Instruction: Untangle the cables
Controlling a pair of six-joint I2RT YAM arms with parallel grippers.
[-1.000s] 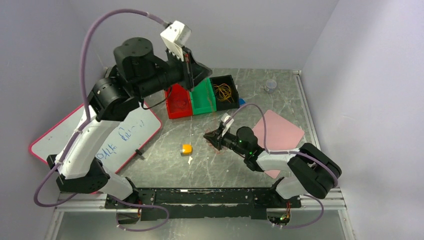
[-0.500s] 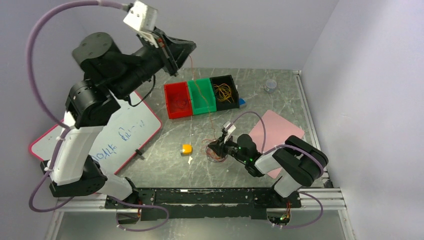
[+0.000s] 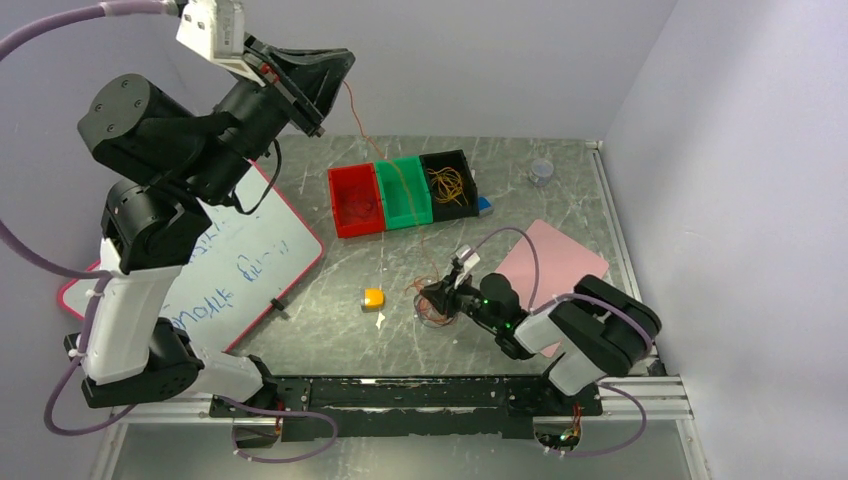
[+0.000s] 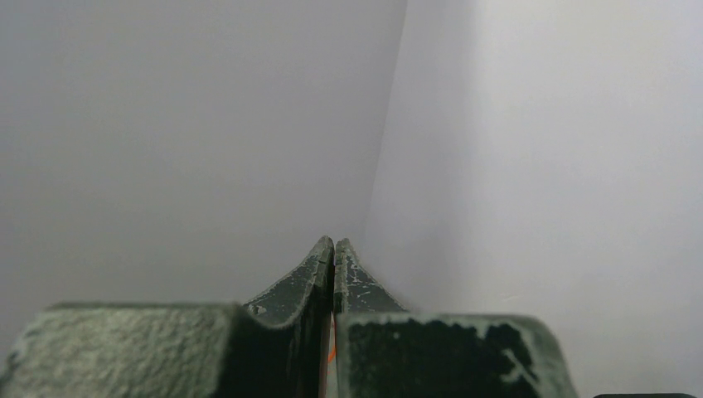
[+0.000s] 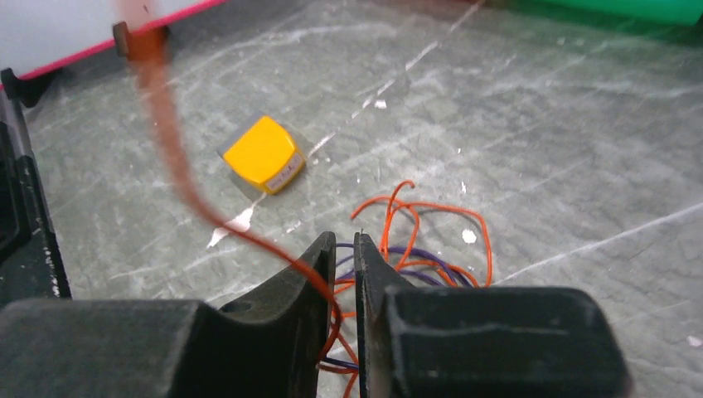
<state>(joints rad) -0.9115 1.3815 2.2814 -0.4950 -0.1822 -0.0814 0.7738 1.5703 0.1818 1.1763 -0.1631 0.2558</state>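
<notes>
The cables are a small tangle (image 5: pixel 431 240) of thin orange and purple wires lying on the table, also seen in the top view (image 3: pixel 437 304). My right gripper (image 5: pixel 346 240) sits low on the table (image 3: pixel 432 297), not yet shut on wires of the tangle. One orange cable (image 3: pixel 360 120) runs slack from the tangle up to my left gripper (image 3: pixel 335 62), which is raised high at the back left and shut on it. In the left wrist view the left gripper (image 4: pixel 333 242) faces the wall, with a sliver of orange between its shut jaws. The slack cable crosses the right wrist view (image 5: pixel 166 141).
A yellow block (image 3: pixel 373 297) lies left of the tangle. Red (image 3: pixel 343 213), green (image 3: pixel 422 205) and black (image 3: pixel 467 175) bins stand at the back, the black one holding yellow wires. A whiteboard (image 3: pixel 250 270) lies left, a pink sheet (image 3: pixel 555 262) right, and a grey cap (image 3: pixel 541 171) back right.
My left arm has risen and swung left and back, drawing the orange cable out. My right gripper has moved nearer and lower and is just over the tangle.
</notes>
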